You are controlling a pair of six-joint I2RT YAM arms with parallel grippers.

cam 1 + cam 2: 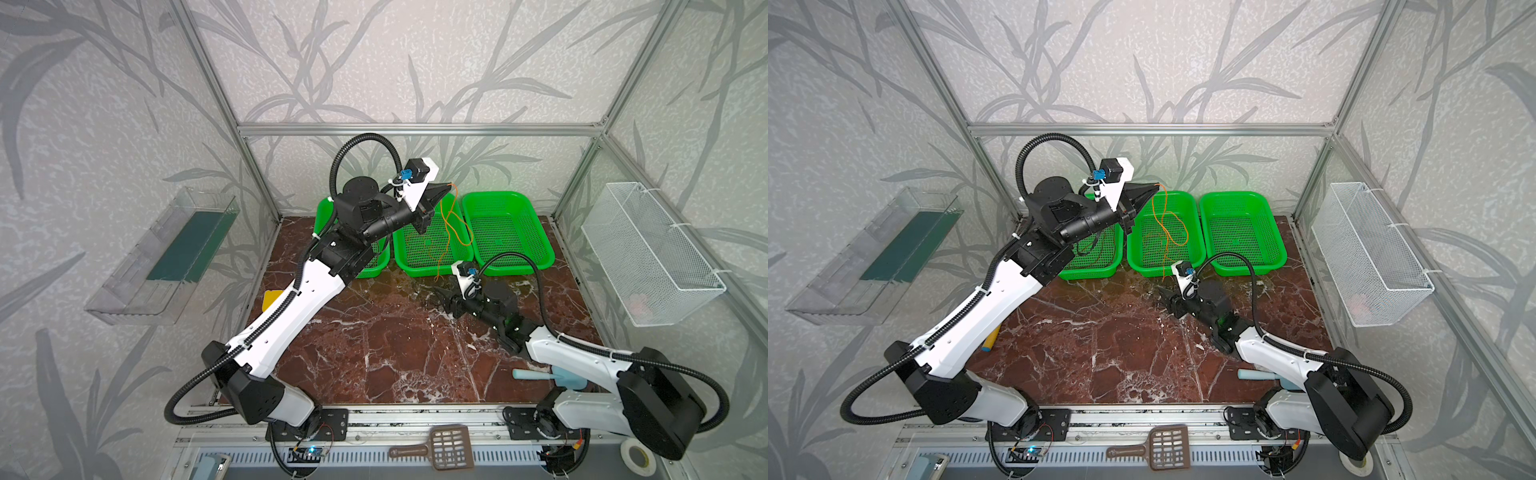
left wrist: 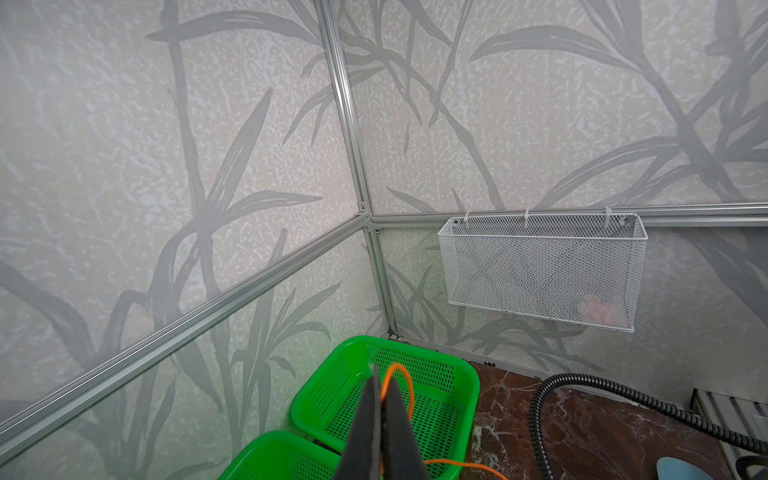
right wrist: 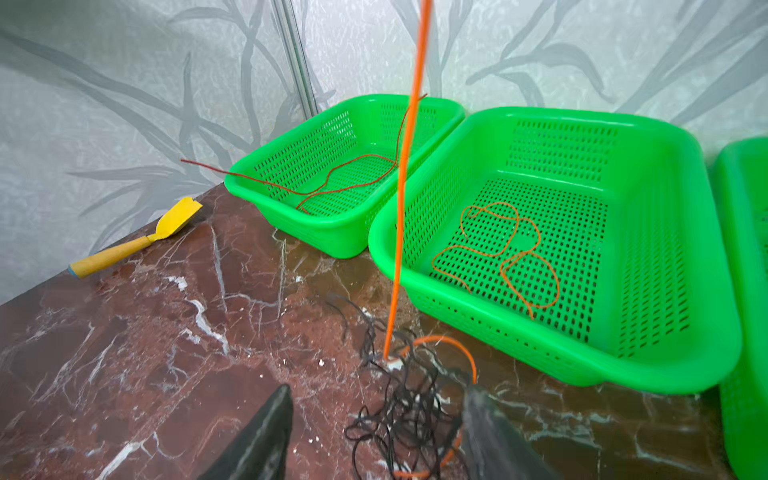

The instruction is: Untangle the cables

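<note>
While the left gripper (image 1: 448, 189) hangs high over the far edge of the middle basket (image 1: 419, 270), its jaws are clenched on the orange cable (image 3: 405, 187). The left wrist view shows the cable pinched between the two fingers (image 2: 365, 424). From there the cable drops in loose bends across the basket and reaches the table (image 1: 374, 353) just on the basket's near side. In the right wrist view its lower end curls into a loop on the table and runs under the black cable (image 3: 407, 419), a loose bunch lying there. The right gripper (image 3: 376, 390) hovers above the table with its jaws spread, one on each side of that bunch, grasping nothing. The red-brown cable (image 3: 374, 156) lies in the left basket (image 3: 307, 232), with one end sticking out over its left rim. A thin orange coil (image 3: 492, 254) lies on the floor of the middle basket; whether it belongs to the held cable cannot be told. The right basket (image 1: 494, 194) stands just beside the middle one, at the far right.
</note>
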